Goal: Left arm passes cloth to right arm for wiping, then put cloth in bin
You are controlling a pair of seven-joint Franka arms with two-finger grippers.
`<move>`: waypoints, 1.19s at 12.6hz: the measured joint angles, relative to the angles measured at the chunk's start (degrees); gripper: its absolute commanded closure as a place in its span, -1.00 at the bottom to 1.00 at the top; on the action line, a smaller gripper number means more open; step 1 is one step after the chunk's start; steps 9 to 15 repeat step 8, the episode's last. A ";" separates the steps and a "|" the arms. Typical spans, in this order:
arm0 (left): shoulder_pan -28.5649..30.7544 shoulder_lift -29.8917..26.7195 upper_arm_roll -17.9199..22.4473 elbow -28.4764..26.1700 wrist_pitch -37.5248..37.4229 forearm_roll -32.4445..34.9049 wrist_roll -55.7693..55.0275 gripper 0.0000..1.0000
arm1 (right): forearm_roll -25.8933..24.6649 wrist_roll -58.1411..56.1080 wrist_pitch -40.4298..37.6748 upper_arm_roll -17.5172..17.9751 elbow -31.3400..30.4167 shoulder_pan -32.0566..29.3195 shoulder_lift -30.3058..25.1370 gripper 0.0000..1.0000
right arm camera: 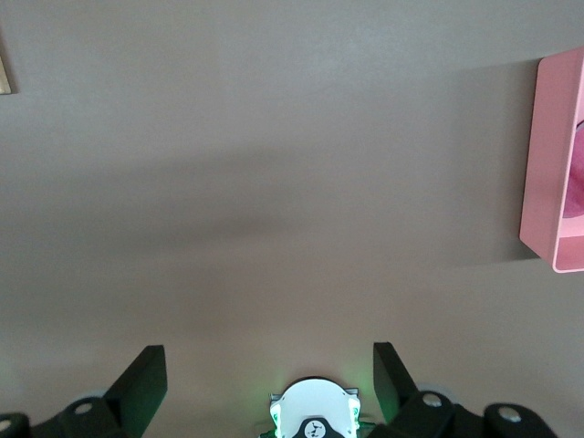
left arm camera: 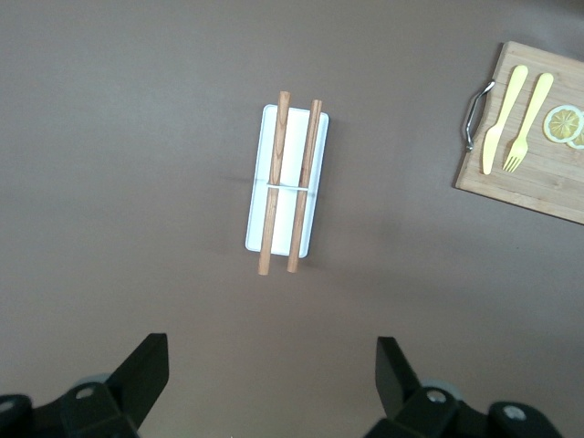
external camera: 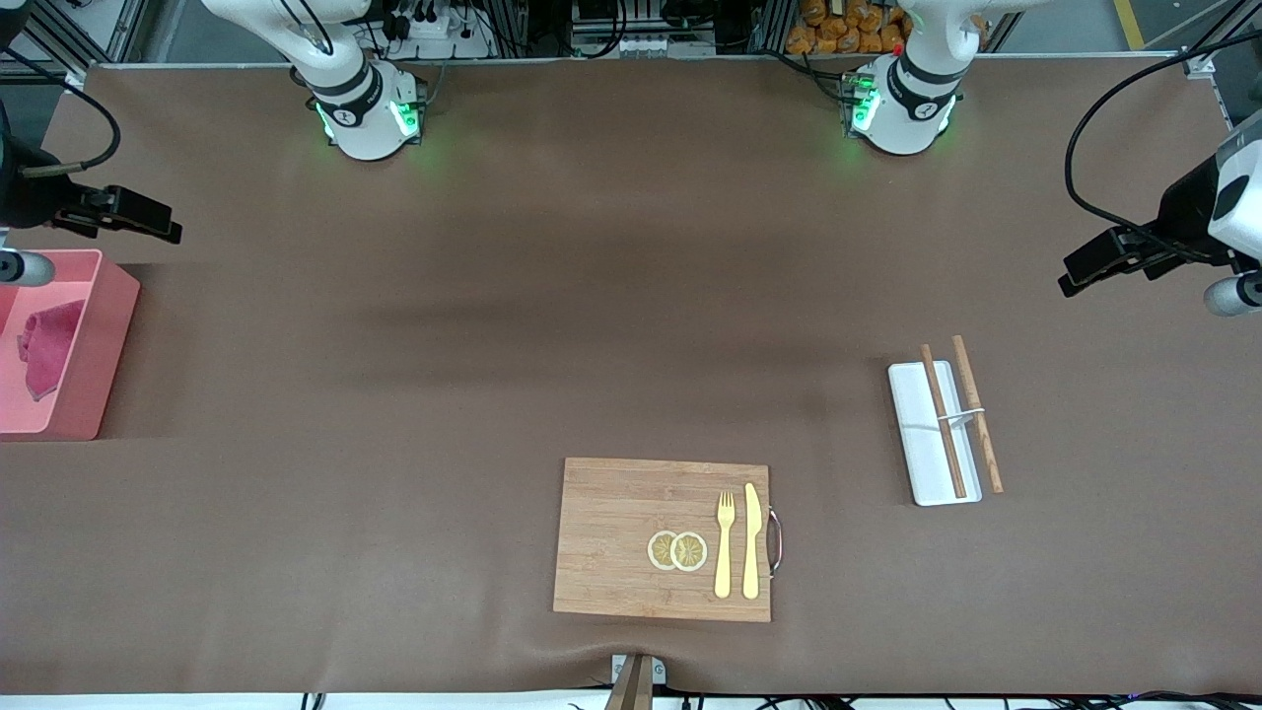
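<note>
Cloth position: the small magenta-pink cloth (external camera: 46,345) lies crumpled inside the pink rectangular plastic bin (external camera: 87,394), which sits at the right arm's end of the brown table (external camera: 493,296).

My right gripper (right arm camera: 269,379) hangs in the air near the bin, over bare table just beside it; its two black fingers (right arm camera: 141,383) are spread wide with nothing between them. Its wrist view shows one pink wall of the bin at the edge and my own base below.

My left gripper (left arm camera: 272,379) hangs over the left arm's end of the table, fingers also spread wide and empty. Below it, in its wrist view, lies a small white rectangular tray (left arm camera: 285,182) with two brown wooden sticks (left arm camera: 290,187) laid along it, joined by a thin white band.

Nearer the front camera than the tray lies a rectangular wooden cutting board (external camera: 611,537) with a metal handle (external camera: 775,540). On it: a yellow plastic fork (external camera: 725,542), a yellow plastic knife (external camera: 751,540) and two lemon slices (external camera: 677,550) side by side, overlapping.
</note>
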 measured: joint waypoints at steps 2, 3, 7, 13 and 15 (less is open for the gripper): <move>-0.13 0.41 -0.01 0.27 0.30 0.00 0.11 -1.00 | 0.00 -1.03 0.06 -0.99 0.60 -0.01 -0.08 -1.00; -0.16 0.41 -0.01 0.65 0.34 0.00 0.14 -1.00 | 0.00 -1.53 0.06 -1.16 0.95 -0.01 -0.13 -1.00; -0.18 0.44 0.00 1.07 0.06 0.88 0.75 -1.00 | 0.00 -1.80 0.07 -1.26 1.58 -0.01 -0.21 -1.00; -0.15 0.44 0.01 1.14 -0.47 0.96 0.76 -1.00 | 0.00 -1.84 0.14 -1.26 1.83 -0.01 -0.22 -1.00; -0.15 0.44 0.01 1.14 -0.47 0.96 0.76 -1.00 | 0.00 -1.84 0.14 -1.26 1.83 -0.01 -0.22 -1.00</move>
